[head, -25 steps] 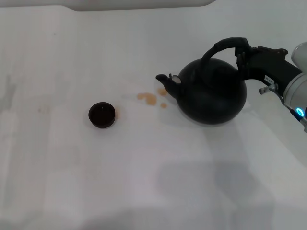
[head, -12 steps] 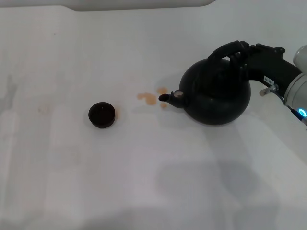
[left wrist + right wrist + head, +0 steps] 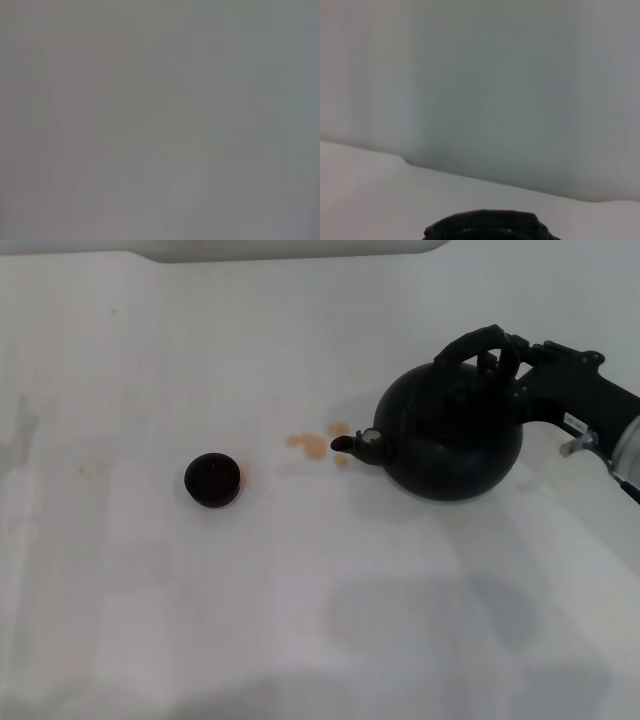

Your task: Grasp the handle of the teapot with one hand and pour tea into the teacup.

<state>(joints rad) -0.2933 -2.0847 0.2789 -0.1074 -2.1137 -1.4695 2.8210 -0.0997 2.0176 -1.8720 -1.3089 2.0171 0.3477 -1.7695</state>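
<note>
The matte black teapot (image 3: 450, 435) stands upright on the white table at the right, its capped spout (image 3: 352, 443) pointing left toward the teacup. The arched handle (image 3: 468, 344) rises over its top. My right gripper (image 3: 512, 352) is open at the handle's right end, its fingers still around it, with its arm reaching in from the right edge. The small dark teacup (image 3: 212, 479) sits alone left of centre, well apart from the spout. The right wrist view shows a dark curved piece of the teapot (image 3: 485, 226) at its lower edge. My left gripper is out of view.
Orange-brown tea spots (image 3: 312, 444) lie on the table (image 3: 300, 620) between the spout and the teacup. A pale raised edge (image 3: 290, 250) runs along the back.
The teapot went from tilted with its spout raised to standing upright on the table. My right arm then drew back to the right while the teapot stayed put.
</note>
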